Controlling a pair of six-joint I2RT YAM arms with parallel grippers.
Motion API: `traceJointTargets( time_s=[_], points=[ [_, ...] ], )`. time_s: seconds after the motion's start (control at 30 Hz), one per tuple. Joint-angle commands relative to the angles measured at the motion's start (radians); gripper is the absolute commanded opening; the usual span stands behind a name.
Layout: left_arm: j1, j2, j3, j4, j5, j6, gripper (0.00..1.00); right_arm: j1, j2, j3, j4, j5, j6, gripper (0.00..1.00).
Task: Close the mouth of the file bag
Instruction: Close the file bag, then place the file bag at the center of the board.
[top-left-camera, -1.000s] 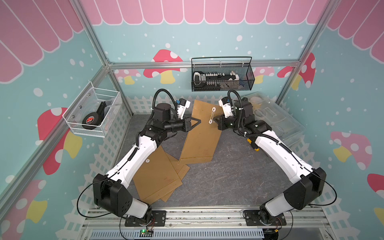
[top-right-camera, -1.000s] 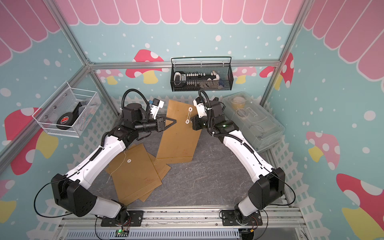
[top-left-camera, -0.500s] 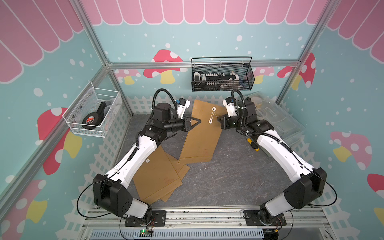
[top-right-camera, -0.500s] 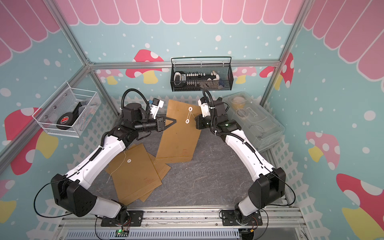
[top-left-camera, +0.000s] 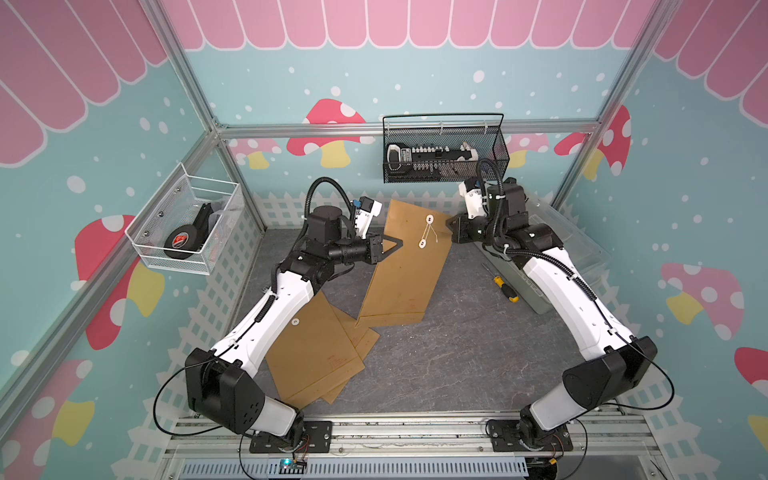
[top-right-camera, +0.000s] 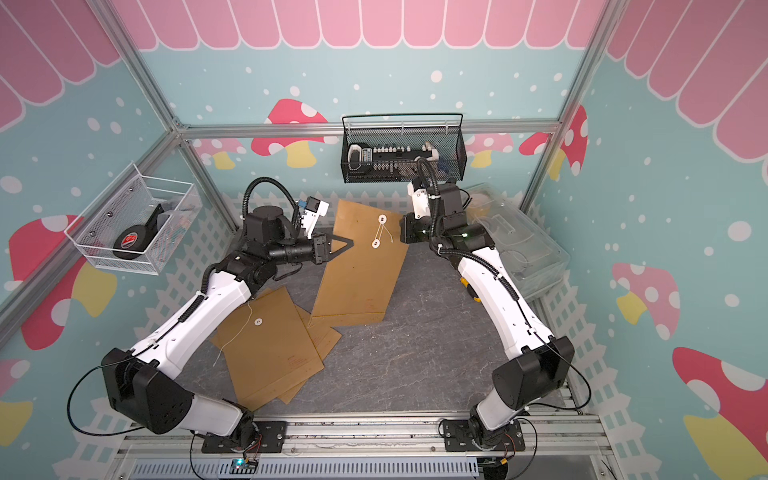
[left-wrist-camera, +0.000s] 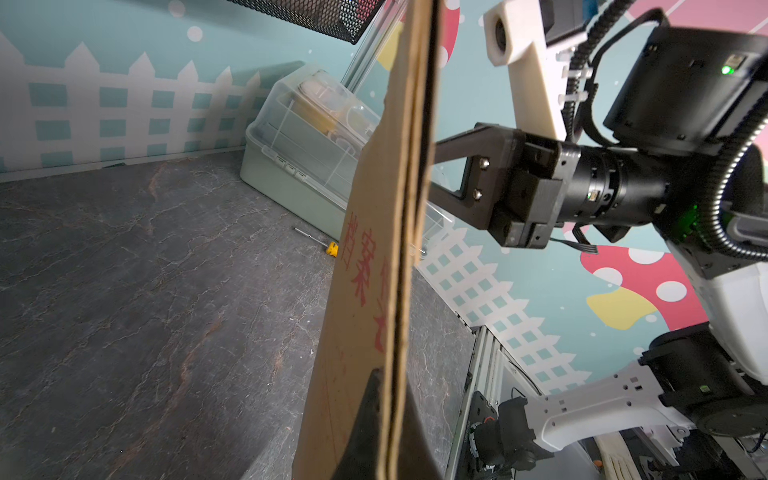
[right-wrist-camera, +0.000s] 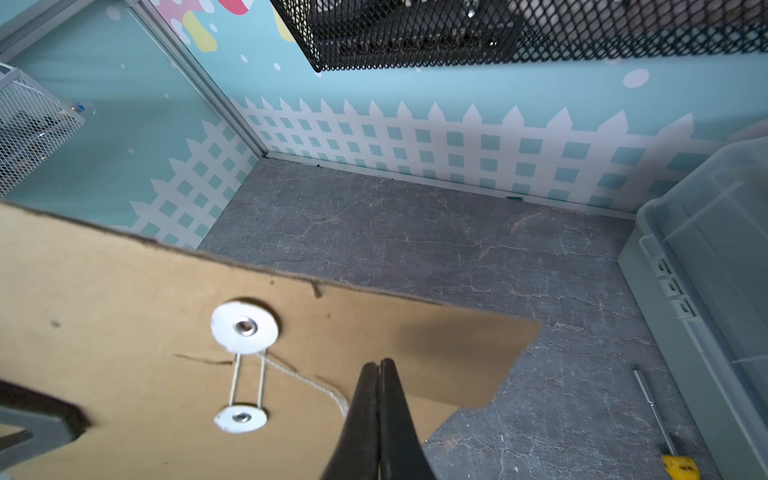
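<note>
I hold the file bag (top-left-camera: 399, 270) up at the far middle of the table (top-left-camera: 457, 365). It is tilted, its near edge hanging clear above the surface and its mouth end raised toward the far wall.

My left gripper (top-left-camera: 400, 242) is clamped on the bag's left edge; in the left wrist view the card runs straight between those jaws. My right gripper (right-wrist-camera: 379, 365) sits at the bag's right side, jaws pressed together. The string (right-wrist-camera: 299, 376) trails from the upper disc (right-wrist-camera: 244, 327), its loose tail hanging free short of them.

The flap already lies down over the mouth. Two strands run between the upper disc and the lower disc (right-wrist-camera: 241, 417), which I read as one turn of string laid.

What I think is left is taking the tail round the discs again until it holds, then letting go of the string and laying the bag flat. The spare bags (top-left-camera: 307, 353) lie near and to the left, untouched.
</note>
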Motion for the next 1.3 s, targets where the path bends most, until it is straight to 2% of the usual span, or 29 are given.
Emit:
traceJointTargets(
  time_s=[0.0,0.17,0.23,0.37,0.5,0.57,0.7,0.93,1.03,1.27],
  points=[
    [-0.009,-0.034,0.025,-0.009,0.021,0.024,0.0,0.001,0.029,0.057,-0.065,0.013,-0.017,0.0],
    [-0.002,-0.042,0.017,-0.015,-0.024,0.037,0.0,0.0,-0.029,-0.015,0.002,0.016,-0.019,0.0],
    [-0.003,-0.035,0.006,0.015,-0.049,0.011,0.0,-0.009,-0.044,-0.052,0.006,0.028,-0.014,0.05],
    [-0.025,0.017,-0.096,0.286,-0.099,-0.27,0.0,-0.038,-0.079,-0.133,0.019,0.047,0.022,0.17],
    [-0.069,0.117,-0.2,0.526,-0.23,-0.519,0.0,-0.052,-0.12,-0.171,0.016,0.128,0.02,0.19],
    [-0.087,0.189,-0.212,0.59,-0.269,-0.585,0.0,-0.058,-0.132,-0.179,0.01,0.15,0.01,0.19],
    [-0.142,0.373,-0.141,0.635,-0.283,-0.626,0.0,-0.059,-0.142,-0.19,-0.027,0.201,-0.025,0.19],
    [-0.247,0.641,0.026,0.564,-0.341,-0.618,0.0,-0.063,-0.172,-0.255,-0.027,0.239,-0.049,0.19],
    [-0.272,0.71,0.079,0.552,-0.375,-0.628,0.0,-0.066,-0.168,-0.262,-0.029,0.234,-0.054,0.19],
    [-0.305,0.777,0.166,0.425,-0.366,-0.604,0.0,-0.069,-0.143,-0.251,-0.019,0.219,-0.063,0.19]
  ],
)
